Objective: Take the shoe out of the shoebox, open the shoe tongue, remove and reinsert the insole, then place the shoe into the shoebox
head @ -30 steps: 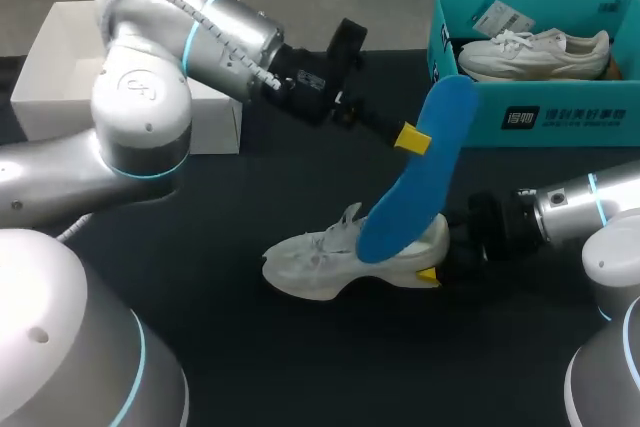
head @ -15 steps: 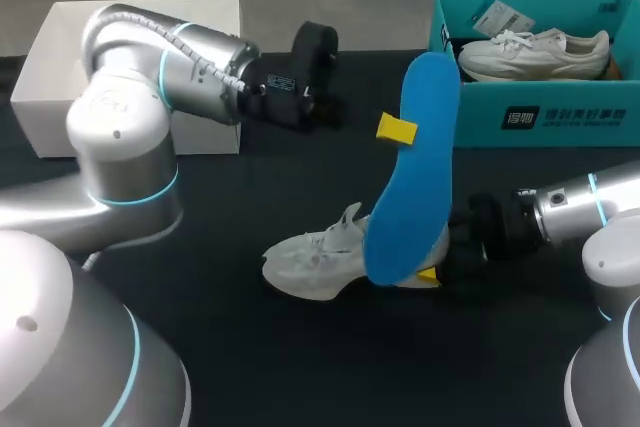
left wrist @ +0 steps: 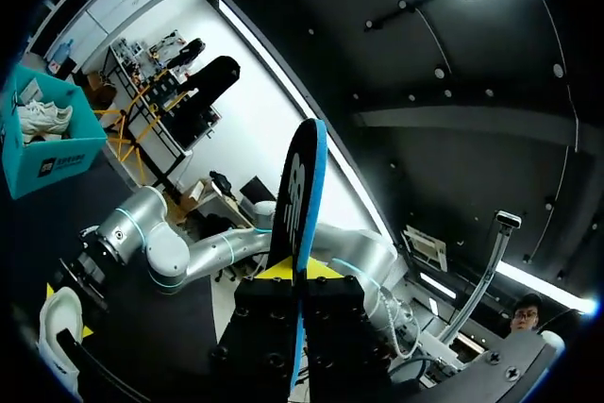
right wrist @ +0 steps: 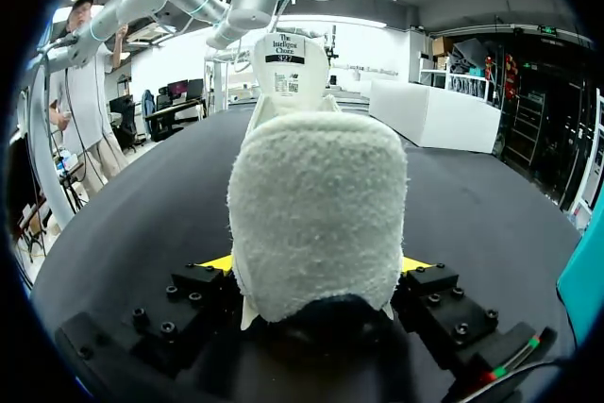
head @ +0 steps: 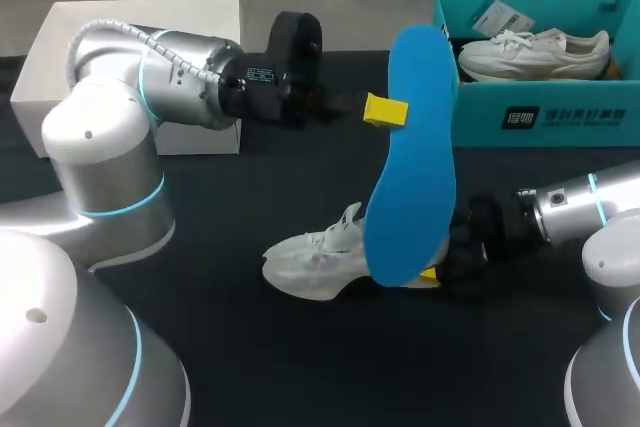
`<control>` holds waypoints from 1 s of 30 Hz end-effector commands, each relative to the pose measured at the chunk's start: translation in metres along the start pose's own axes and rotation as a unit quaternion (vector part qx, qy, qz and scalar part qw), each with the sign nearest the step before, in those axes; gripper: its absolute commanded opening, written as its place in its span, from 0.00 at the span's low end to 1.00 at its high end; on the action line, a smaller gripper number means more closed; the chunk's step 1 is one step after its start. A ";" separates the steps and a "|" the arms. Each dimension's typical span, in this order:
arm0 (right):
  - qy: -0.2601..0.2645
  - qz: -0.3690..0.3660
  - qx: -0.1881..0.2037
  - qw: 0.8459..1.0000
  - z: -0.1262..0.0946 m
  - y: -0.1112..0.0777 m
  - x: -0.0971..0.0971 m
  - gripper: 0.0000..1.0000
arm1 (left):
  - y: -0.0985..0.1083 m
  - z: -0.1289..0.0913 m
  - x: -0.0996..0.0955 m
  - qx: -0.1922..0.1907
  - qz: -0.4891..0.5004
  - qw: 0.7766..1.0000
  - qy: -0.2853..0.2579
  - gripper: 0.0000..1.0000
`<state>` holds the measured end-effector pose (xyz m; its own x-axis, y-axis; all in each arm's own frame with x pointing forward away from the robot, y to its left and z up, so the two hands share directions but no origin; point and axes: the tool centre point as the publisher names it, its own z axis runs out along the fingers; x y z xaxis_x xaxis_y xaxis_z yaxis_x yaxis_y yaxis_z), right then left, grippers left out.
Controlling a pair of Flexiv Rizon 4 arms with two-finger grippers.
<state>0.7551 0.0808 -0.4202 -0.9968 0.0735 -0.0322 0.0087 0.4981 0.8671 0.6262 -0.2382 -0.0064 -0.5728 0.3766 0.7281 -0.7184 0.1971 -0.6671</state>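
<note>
**Head view.** The left gripper (head: 385, 110), entering from the left on its silver arm, is closed on the long blue foam insole (head: 412, 157), pinching it by one edge in its upper half. The insole stands nearly upright above the black table (head: 230, 347). Its lower end overlaps the heel of the white sports shoe (head: 318, 262); whether the two touch cannot be told. The shoe rests on its sole near the table's middle, toe towards the left arm's side. The right gripper (head: 438, 269) clamps it at the heel. At the far right stands the teal cardboard shoebox (head: 540, 119), open, with a second white shoe (head: 535, 52) lying inside. A white rectangular box (head: 120, 37) sits at the far left, behind the left arm.

**Left wrist view.** The insole is seen edge-on, with one yellow-tipped finger pressed against each face. The white sports shoe lies below and beyond the gripper, held by the right arm.

**Right wrist view.** The padded white heel fills the space between the fingers, and a yellow tip (right wrist: 217, 262) bears on each side of it. The shoe's tongue stands raised beyond the collar.
</note>
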 end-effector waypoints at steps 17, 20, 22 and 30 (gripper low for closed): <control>-0.001 0.000 0.002 1.000 0.001 0.001 0.001 0.00 | -0.002 -0.008 0.053 0.025 -0.003 0.998 0.052 0.00; -0.001 0.000 0.002 1.000 0.001 0.001 0.001 0.00 | -0.004 -0.009 0.055 0.031 0.001 0.998 0.051 0.00; -0.001 0.000 0.002 1.000 0.001 0.001 0.001 0.00 | -0.006 -0.009 0.055 0.038 0.002 0.998 0.051 0.00; -0.001 0.000 0.002 1.000 0.001 0.001 0.001 0.00 | -0.006 -0.009 0.055 0.038 0.002 0.998 0.051 0.00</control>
<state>0.7551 0.0808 -0.4202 -0.9968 0.0736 -0.0322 0.0088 0.4981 0.8671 0.6043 -0.2110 0.0362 -0.5342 0.4703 0.7025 -0.7447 0.1315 -0.6543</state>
